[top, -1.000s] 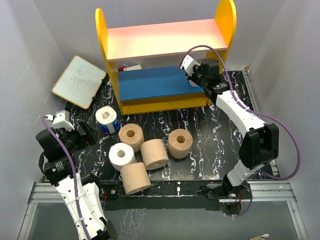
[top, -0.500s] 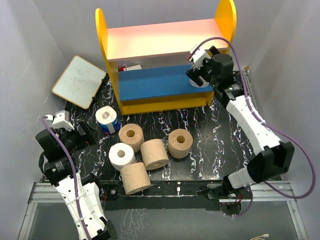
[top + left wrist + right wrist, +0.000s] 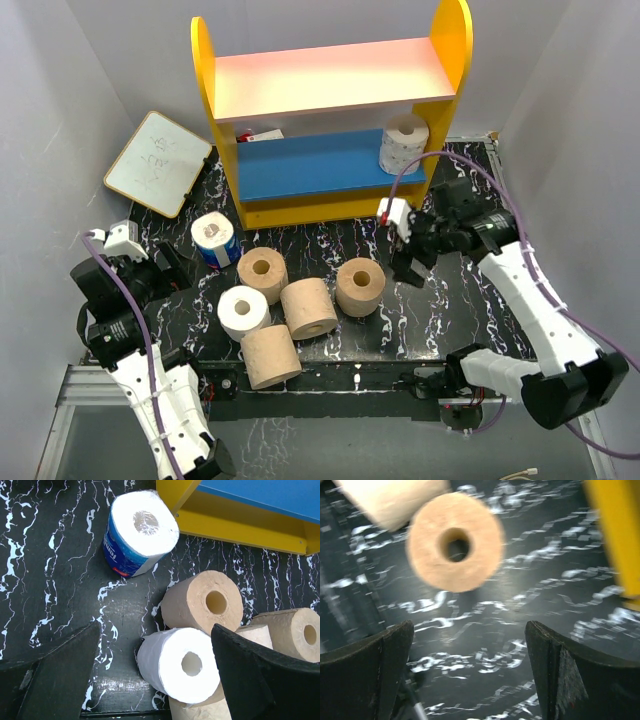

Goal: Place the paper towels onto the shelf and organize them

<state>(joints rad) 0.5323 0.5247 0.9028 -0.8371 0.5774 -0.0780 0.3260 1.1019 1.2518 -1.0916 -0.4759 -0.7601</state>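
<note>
The right end effector (image 3: 408, 252) hangs open and empty over the dark surface (image 3: 440, 310), just right of a tan roll (image 3: 360, 287). Farther back, a white roll (image 3: 403, 143) stands at the right end of the blue lower board (image 3: 300, 165) of the shelf (image 3: 330, 75). At near left, the left end effector (image 3: 160, 265) is also open and empty, beside the blue-wrapped roll (image 3: 214, 239).

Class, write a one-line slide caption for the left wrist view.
Open left gripper above white roll, tan rolls; blue-wrapped roll near yellow shelf.
</note>
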